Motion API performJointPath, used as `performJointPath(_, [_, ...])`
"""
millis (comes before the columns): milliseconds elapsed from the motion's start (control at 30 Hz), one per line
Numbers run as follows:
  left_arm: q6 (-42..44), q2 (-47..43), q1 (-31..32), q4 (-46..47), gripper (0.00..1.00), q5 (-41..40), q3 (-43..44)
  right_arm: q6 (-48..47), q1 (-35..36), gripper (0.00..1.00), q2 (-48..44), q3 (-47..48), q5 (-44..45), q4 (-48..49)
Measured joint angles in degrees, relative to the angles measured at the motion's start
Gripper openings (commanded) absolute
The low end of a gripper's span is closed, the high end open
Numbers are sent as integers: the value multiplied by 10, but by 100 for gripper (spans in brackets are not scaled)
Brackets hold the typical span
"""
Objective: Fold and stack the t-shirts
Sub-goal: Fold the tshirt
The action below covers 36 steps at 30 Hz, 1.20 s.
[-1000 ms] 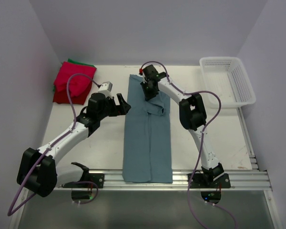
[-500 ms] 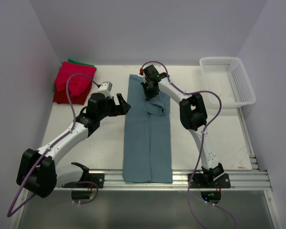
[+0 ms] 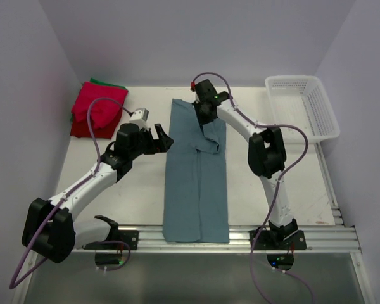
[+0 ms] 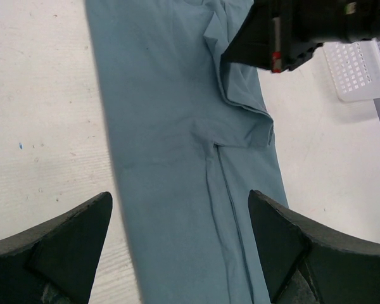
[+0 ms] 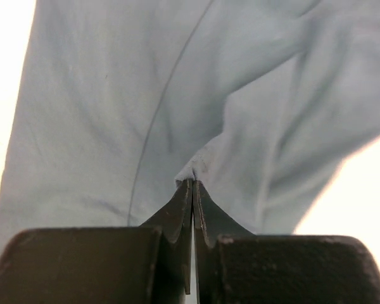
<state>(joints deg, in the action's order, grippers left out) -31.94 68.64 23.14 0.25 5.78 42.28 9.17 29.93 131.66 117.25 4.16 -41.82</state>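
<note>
A dusty blue-grey t-shirt (image 3: 196, 183) lies as a long strip down the middle of the table, from the near rail to the far side. My right gripper (image 3: 206, 119) is over its far end, shut on a small pinched ridge of that cloth (image 5: 196, 170), with the fabric tented up to the fingertips. A loose flap (image 3: 210, 144) is bunched just below. My left gripper (image 3: 164, 140) hovers open at the shirt's left edge, the cloth (image 4: 171, 126) lying flat between its spread fingers. Folded bright red t-shirts (image 3: 96, 113) sit stacked on a green one (image 3: 109, 83) at the far left.
A white mesh basket (image 3: 304, 104) stands at the far right corner and shows in the left wrist view (image 4: 358, 69). The right arm's black wrist (image 4: 304, 31) hangs over the shirt's far end. An aluminium rail (image 3: 240, 237) runs along the near edge.
My right gripper has shut on the cloth and shifted right and farther away, dragging the pinched fold with it. The left arm has not moved.
</note>
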Motion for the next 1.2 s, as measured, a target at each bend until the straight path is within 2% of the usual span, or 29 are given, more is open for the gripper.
performJointPath(167, [0, 0, -1, 0, 92, 0, 0, -2, 0, 0, -49, 3, 88, 7])
performJointPath(467, [0, -4, -2, -5, 92, 0, 0, 16, -9, 0, -13, 41, 256, -11])
performJointPath(733, [1, -14, -2, -21, 92, -2, 0, 50, -43, 0, 23, 33, 313, -34])
performJointPath(767, [1, -14, -3, -22, 92, -2, 0, 54, -46, 3, 23, 31, 316, -34])
performJointPath(833, [1, -14, -2, -23, 92, -2, 0, 64, -50, 36, 23, 22, 324, -34])
performJointPath(867, [1, -14, -2, -24, 92, -2, 0, 69, -50, 47, 23, 17, 326, -34])
performJointPath(900, [1, -14, -2, -24, 92, -2, 0, 73, -50, 65, 22, 12, 329, -35])
performJointPath(933, [1, -14, -2, -24, 92, -1, 0, 77, -49, 72, 22, 8, 330, -37])
performJointPath(1067, [1, -13, -2, -24, 92, -1, 0, 95, -48, 80, 16, -15, 340, -41])
performJointPath(1200, [12, -12, -3, -32, 93, -1, 0, 117, -47, 80, -69, -132, 323, -19])
